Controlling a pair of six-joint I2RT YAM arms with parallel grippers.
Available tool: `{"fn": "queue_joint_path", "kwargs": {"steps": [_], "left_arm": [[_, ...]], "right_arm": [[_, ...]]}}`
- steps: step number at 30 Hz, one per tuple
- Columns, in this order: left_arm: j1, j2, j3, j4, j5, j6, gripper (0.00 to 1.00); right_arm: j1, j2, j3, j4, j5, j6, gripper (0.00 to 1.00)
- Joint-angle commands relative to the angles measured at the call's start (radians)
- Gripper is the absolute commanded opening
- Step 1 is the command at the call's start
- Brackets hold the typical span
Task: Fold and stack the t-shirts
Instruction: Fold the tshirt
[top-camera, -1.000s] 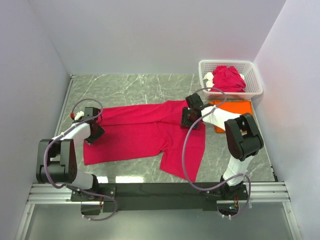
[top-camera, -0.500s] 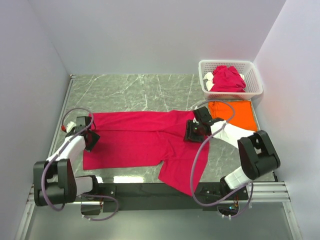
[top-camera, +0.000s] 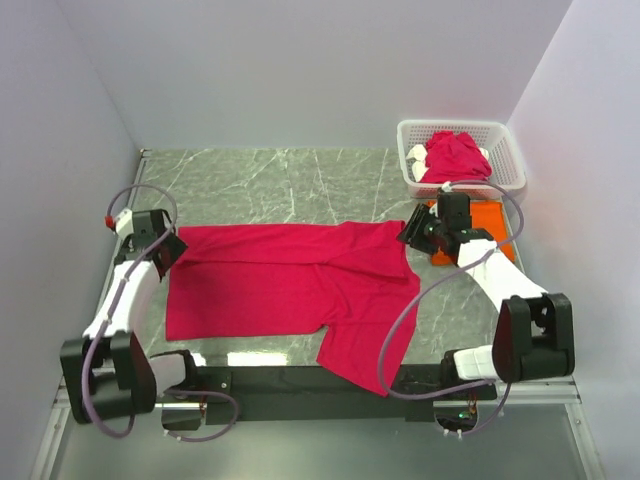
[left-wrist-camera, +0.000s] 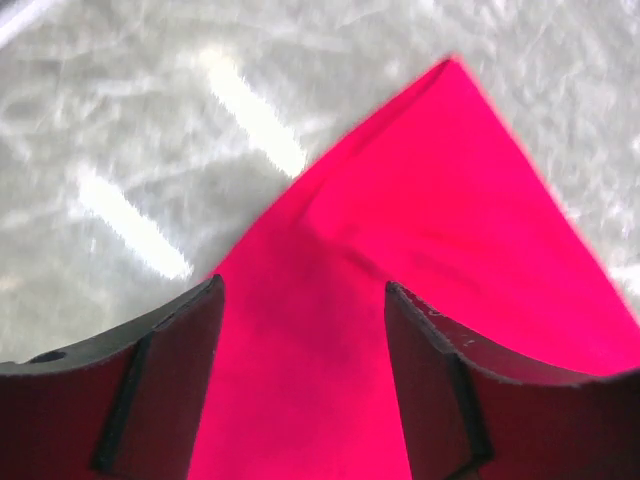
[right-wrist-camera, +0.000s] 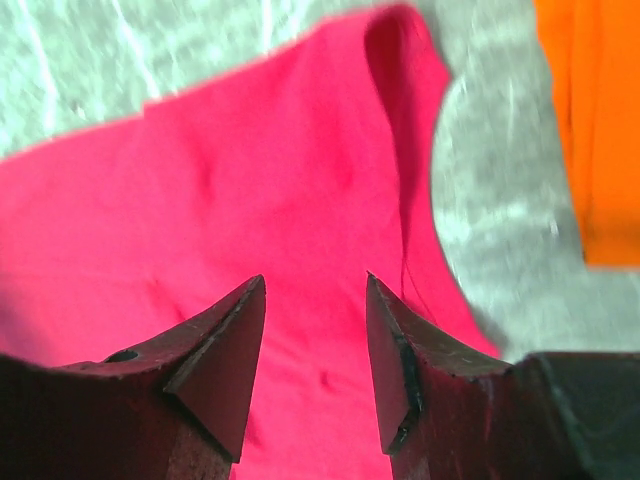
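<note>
A crimson-pink t-shirt (top-camera: 290, 285) lies spread flat on the marble table, one part hanging toward the near edge. My left gripper (top-camera: 165, 248) is open above its far left corner; the left wrist view shows the cloth (left-wrist-camera: 420, 230) between the spread fingers (left-wrist-camera: 160, 380), with nothing gripped. My right gripper (top-camera: 418, 235) is open above the shirt's far right corner; in the right wrist view (right-wrist-camera: 315, 285) the cloth (right-wrist-camera: 250, 190) lies under it. A bright orange t-shirt (top-camera: 488, 217) lies flat behind the right arm and also shows in the right wrist view (right-wrist-camera: 600, 130).
A white lattice basket (top-camera: 505, 150) at the far right holds more bunched crimson shirts (top-camera: 455, 158). Walls close in on the left, back and right. Bare marble (top-camera: 270, 185) lies beyond the spread shirt. The black rail (top-camera: 300, 380) runs along the near edge.
Both grippers have moved outward to the shirt's far corners, the left one left and the right one right. The shirt's far edge now lies straighter and flatter.
</note>
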Motion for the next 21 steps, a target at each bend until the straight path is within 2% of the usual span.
{"fn": "queue_joint_path", "kwargs": {"steps": [1,7,13,21], "left_arm": [[0.047,0.086,0.059,0.120,0.046,0.112,0.70],[0.104,0.321,0.162,0.225,0.173,0.155,0.57],[0.105,0.463,0.269,0.252,0.244,0.192,0.57],[0.104,0.553,0.330,0.272,0.273,0.231,0.57]], "right_arm": [[-0.034,0.062,0.038,0.136,-0.069,0.031,0.52],[-0.058,0.169,0.070,0.213,-0.098,0.043,0.51],[-0.068,0.246,0.102,0.226,-0.049,0.037,0.50],[-0.079,0.359,0.164,0.240,-0.026,0.014,0.50]]}}
